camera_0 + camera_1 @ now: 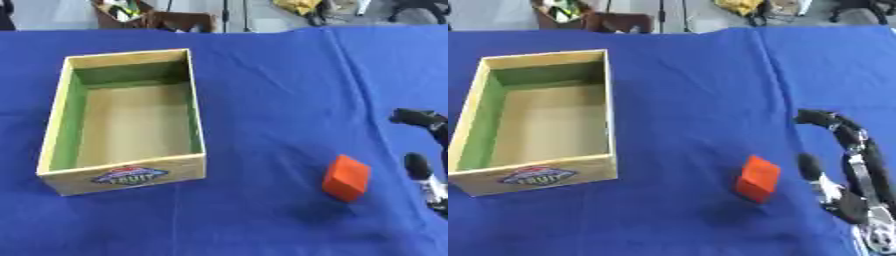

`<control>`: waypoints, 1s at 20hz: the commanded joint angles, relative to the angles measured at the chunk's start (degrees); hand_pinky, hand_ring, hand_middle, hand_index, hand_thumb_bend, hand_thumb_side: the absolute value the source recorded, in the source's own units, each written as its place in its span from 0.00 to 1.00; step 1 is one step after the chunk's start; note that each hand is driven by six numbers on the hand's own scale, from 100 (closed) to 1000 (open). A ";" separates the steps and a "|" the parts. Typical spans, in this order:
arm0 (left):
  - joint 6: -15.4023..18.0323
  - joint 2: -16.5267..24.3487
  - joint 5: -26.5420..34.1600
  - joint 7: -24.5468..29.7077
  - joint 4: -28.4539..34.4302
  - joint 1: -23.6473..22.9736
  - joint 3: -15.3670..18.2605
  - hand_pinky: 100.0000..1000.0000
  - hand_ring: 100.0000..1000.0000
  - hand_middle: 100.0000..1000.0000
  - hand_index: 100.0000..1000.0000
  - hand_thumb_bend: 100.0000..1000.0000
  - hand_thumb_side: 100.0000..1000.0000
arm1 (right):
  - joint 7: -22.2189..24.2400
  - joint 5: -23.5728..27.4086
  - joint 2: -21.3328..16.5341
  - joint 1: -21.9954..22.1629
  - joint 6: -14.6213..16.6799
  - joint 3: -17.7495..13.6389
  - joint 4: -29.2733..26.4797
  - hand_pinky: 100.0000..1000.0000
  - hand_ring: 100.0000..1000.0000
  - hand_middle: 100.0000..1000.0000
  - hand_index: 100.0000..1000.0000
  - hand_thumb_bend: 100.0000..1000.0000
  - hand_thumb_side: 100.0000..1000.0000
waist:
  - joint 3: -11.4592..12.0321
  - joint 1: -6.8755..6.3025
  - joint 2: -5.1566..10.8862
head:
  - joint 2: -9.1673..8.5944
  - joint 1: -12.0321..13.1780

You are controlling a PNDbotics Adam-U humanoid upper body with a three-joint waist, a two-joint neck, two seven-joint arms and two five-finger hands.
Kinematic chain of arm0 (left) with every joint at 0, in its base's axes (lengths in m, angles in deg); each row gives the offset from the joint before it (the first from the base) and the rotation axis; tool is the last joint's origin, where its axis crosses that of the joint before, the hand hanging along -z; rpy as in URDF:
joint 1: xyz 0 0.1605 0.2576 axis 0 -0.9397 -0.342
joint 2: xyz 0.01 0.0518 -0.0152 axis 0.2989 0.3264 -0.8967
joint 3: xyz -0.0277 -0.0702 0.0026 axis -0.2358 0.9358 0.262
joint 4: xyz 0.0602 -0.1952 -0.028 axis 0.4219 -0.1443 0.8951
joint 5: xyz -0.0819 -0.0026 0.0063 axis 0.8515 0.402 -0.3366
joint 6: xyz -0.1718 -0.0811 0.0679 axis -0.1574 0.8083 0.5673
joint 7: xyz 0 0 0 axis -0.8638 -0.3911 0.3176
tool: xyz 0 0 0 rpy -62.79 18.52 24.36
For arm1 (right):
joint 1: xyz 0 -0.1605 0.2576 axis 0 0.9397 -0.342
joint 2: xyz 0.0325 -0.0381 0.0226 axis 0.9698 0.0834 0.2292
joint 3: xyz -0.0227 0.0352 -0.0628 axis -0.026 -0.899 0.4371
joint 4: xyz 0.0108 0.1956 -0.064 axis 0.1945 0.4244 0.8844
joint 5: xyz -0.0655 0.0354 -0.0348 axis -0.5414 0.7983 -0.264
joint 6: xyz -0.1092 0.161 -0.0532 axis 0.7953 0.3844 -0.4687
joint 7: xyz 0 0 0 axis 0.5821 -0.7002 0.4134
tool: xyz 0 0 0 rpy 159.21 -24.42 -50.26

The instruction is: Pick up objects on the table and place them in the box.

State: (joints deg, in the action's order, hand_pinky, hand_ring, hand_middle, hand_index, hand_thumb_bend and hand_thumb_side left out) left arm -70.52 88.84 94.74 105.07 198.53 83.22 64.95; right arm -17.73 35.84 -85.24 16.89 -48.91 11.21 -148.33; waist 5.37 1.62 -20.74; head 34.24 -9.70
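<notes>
An open cardboard box [198,125] with green inner walls and a fruit label on its front stands at the left of the blue cloth; only its bare floor shows inside. A small orange-red block [758,178] sits tilted on the cloth to the right of the box, with a dark shadow just below it. My right hand [857,165] comes in from the lower right, just right of the block and apart from it. It is open: its long fingers arch up and leftward, its thumb [808,166] points toward the block, and nothing lies between them. The left hand does not show.
The blue cloth [271,85] covers the whole table, with a fold running down its right part. Beyond the far edge are a brown crate of odds and ends [122,12], stand legs [226,15] and a yellow thing [302,6].
</notes>
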 commanded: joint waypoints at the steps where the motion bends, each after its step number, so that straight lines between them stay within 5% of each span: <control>1: -0.03 1.26 -0.23 -0.20 1.06 0.09 0.69 0.22 0.27 0.37 0.46 0.00 0.98 | -1.06 -10.64 -2.96 0.35 -0.62 1.24 -1.28 0.80 0.83 0.76 0.90 0.46 1.00 | -0.11 0.02 1.22 | 0.37 0.04; 7: -0.08 1.21 -0.23 -0.04 1.06 -0.02 0.49 0.22 0.27 0.37 0.46 0.00 0.98 | 1.15 -17.61 -3.38 -0.42 -1.91 4.61 -1.28 0.83 0.86 0.76 0.90 0.50 1.00 | 0.14 -0.07 1.20 | 1.28 -0.69; 20: -0.33 0.70 -0.36 0.63 1.06 -0.25 0.10 0.22 0.27 0.37 0.46 0.00 0.99 | 7.91 -16.65 -2.66 -3.00 -8.51 7.12 -1.28 0.83 0.86 0.72 0.87 0.47 1.00 | 0.89 -0.21 0.58 | 1.48 -1.20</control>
State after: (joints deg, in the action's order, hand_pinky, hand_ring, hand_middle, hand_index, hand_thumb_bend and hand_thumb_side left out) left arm -70.84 88.83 94.64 105.50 198.53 82.79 64.93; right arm -10.23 19.09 -86.97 14.15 -56.59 18.44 -148.34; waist 6.27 1.52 -20.97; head 35.74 -10.72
